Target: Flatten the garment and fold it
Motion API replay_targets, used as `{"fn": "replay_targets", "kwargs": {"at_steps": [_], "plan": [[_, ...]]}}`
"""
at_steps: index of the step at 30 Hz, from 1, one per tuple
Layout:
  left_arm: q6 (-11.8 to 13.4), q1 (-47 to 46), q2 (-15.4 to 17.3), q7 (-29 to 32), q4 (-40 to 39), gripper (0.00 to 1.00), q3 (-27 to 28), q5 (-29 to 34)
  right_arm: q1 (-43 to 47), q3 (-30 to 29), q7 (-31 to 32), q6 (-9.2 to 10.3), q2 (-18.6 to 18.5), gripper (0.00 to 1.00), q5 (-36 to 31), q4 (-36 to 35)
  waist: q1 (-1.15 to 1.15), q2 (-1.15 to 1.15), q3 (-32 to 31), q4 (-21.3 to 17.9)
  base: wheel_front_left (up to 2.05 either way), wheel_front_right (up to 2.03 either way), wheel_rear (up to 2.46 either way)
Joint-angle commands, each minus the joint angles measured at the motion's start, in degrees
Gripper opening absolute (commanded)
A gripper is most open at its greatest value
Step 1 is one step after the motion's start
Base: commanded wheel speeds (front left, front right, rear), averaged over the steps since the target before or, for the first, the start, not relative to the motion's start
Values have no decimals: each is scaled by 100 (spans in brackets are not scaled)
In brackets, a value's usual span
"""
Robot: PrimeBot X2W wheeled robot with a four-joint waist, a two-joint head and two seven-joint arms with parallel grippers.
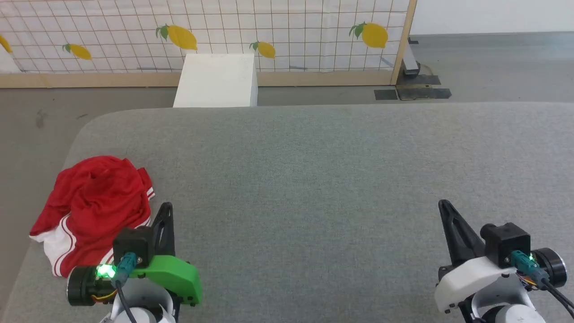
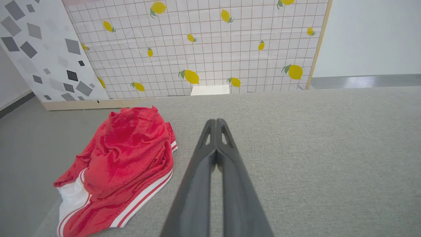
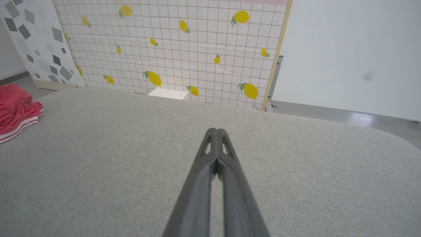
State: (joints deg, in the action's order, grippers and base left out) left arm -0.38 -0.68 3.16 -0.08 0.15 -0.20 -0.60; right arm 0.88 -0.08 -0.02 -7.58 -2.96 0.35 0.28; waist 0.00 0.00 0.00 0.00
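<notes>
At the lower left of the head view, the garment [image 1: 94,206] lies bunched on the tabletop [image 1: 314,170] by its left edge, just left of the left tool [image 1: 167,206], which is closed on nothing. The right tool [image 1: 444,204], likewise closed and empty, sits well apart at lower right. So the left arm looks the nearer one for the reach.

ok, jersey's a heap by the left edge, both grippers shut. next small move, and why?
Probably open the left gripper and ease it left toward the jersey. It lies crumpled by the table's left edge, close beside that gripper, untouched, and the jaws are shut on nothing. The right gripper, also shut, is far across the table.
</notes>
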Motion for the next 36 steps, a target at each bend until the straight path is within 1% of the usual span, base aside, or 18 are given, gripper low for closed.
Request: {"fn": "replay_targets", "kwargs": {"at_steps": [1, 22, 23, 36], "plan": [[38, 68, -28, 8, -15, 0, 20, 60, -88, 8, 2, 9, 8, 0, -35, -28, 0, 0, 0, 0, 0, 0, 0], [38, 68, -28, 8, -15, 0, 20, 60, -88, 8, 2, 9, 8, 0, -35, -28, 0, 0, 0, 0, 0, 0, 0], [0, 0, 0, 0, 0, 100, 0, 1, 0, 0, 0, 0, 0, 100, 0, 0, 0, 0, 0, 0, 0, 0, 0], [65, -64, -1, -109, 107, 100, -110, -82, -27, -58, -102, 0, 0, 100, 28, 67, 0, 0, -2, 43, 0, 0, 0]]}}
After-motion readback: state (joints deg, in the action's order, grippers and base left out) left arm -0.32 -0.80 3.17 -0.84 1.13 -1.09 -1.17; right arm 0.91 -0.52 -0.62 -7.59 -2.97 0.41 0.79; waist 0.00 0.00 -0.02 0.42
